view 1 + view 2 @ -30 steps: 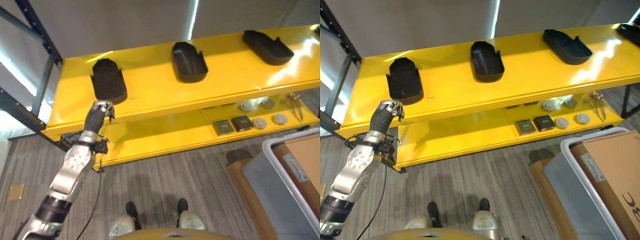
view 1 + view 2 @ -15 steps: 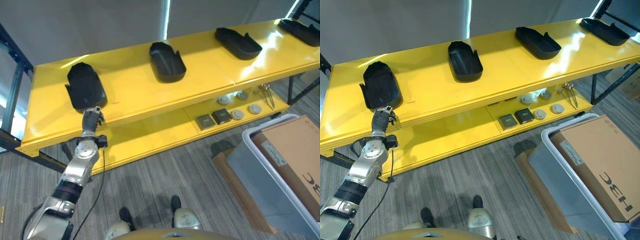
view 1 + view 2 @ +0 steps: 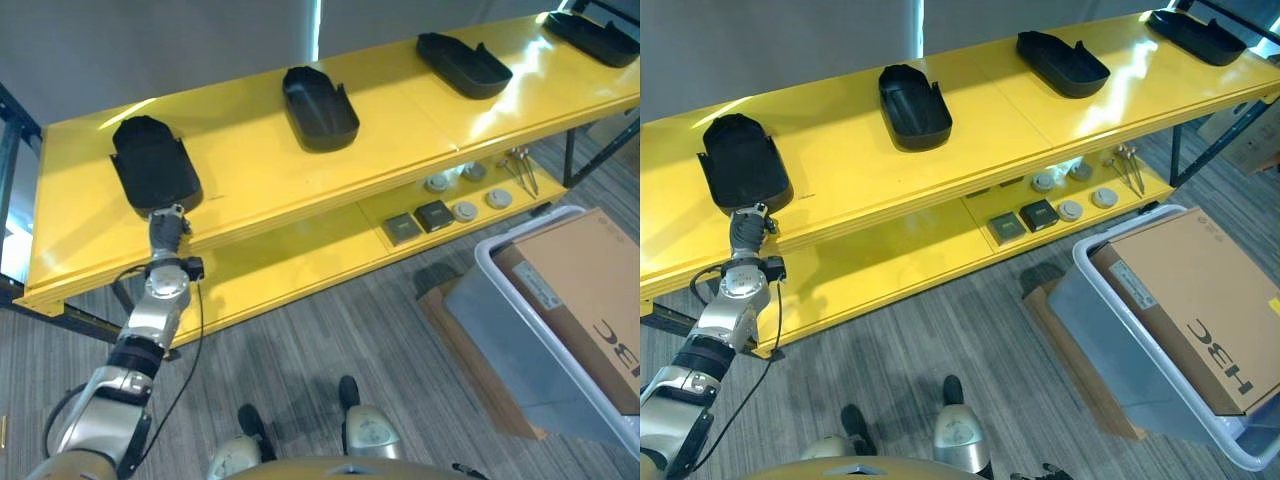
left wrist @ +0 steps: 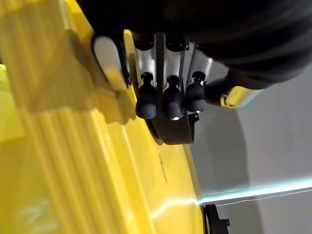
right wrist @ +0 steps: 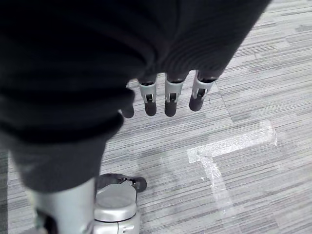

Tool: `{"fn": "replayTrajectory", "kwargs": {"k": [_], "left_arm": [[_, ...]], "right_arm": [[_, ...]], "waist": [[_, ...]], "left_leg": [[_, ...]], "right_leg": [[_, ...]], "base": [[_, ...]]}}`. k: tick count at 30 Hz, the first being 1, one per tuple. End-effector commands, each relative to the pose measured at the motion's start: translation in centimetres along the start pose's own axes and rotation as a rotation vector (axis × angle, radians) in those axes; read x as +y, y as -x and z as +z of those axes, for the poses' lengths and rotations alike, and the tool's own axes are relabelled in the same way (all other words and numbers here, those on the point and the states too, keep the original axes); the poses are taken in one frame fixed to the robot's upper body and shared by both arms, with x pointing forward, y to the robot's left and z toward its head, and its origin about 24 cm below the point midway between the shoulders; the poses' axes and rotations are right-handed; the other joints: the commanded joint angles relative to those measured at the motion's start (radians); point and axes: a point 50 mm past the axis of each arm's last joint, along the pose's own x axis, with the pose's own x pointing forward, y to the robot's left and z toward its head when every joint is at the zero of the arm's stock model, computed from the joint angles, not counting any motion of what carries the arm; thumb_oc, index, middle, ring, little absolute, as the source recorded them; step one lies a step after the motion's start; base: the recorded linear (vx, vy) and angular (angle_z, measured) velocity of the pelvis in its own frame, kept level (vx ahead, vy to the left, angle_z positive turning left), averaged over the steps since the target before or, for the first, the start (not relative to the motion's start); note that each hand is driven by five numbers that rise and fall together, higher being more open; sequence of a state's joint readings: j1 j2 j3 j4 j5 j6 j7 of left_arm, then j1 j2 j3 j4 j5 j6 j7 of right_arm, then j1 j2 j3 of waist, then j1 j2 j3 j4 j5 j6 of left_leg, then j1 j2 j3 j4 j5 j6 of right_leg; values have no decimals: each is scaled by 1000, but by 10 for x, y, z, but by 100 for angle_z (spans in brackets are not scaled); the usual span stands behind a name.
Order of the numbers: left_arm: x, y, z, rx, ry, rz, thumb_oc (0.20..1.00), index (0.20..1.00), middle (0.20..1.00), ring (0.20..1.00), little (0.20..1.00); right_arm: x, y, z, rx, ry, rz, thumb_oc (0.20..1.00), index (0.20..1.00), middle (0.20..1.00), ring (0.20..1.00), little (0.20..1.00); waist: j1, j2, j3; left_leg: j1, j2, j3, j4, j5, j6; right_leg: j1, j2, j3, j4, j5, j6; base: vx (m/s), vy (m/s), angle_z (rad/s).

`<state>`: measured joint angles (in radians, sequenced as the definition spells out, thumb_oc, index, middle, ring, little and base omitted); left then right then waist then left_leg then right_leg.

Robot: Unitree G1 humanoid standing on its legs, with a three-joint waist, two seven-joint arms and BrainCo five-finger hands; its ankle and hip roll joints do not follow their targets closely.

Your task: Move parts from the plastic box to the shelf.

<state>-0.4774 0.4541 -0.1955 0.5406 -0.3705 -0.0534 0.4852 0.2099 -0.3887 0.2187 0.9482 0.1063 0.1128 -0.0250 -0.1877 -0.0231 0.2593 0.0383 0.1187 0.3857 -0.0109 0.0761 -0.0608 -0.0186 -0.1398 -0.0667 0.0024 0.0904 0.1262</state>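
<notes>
Closed and empty at the shelf edge below a black part, your left hand should back straight out.

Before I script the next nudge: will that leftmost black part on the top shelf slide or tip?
The black part looks like rigid moulded plastic, so it would probably keep its shape. Low and flat-bottomed on the glossy shelf, it would likely slide rather than tip.
</notes>
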Motion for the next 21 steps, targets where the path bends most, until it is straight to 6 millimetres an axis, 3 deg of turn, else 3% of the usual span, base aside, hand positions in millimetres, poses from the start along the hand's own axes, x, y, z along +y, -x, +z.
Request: {"fn": "replayTrajectory", "kwargs": {"k": [1,6,12,16,21], "left_arm": [[13,-23,39,-125,33,72,200,200,200,200,200],[21,-33,53,-140,14,104,200,200,200,200,200],[27,-37,46,-69,21,159,200,200,200,200,200],[42,-43,39,-18,-10,228,200,200,200,200,200],[52,-49,47,-31,0,250,200,200,200,200,200]], "right_arm": [[-11,0,6,-19,93,-12,1000,1000,1000,1000,1000],[-17,-1,11,-32,97,-20,1000,1000,1000,1000,1000],[-18,-1,14,-41,101,-18,1000,1000,1000,1000,1000],[-18,-1,17,-45,105,-16,1000,1000,1000,1000,1000],[-18,-2,19,-52,108,-16,1000,1000,1000,1000,1000]], "waist": [[-12,-13,3],[-19,-13,15],[-24,-15,20],[-30,-19,25],[-33,-24,37]], "left_leg": [[-28,122,-14,149,-70,-43],[-35,125,-10,152,-69,-45],[-42,127,-11,157,-70,-47],[-52,132,-11,166,-70,-49],[-66,139,-14,179,-71,-51]], "right_leg": [[-16,-69,20,64,-36,60],[-23,-66,24,63,-36,58],[-29,-64,30,66,-39,57],[-34,-61,35,69,-42,55],[-43,-57,39,72,-42,53]], "base": [[0,0,0],[-12,0,-4],[-7,-1,-5],[-10,-7,-2],[-39,-14,-3]]}}
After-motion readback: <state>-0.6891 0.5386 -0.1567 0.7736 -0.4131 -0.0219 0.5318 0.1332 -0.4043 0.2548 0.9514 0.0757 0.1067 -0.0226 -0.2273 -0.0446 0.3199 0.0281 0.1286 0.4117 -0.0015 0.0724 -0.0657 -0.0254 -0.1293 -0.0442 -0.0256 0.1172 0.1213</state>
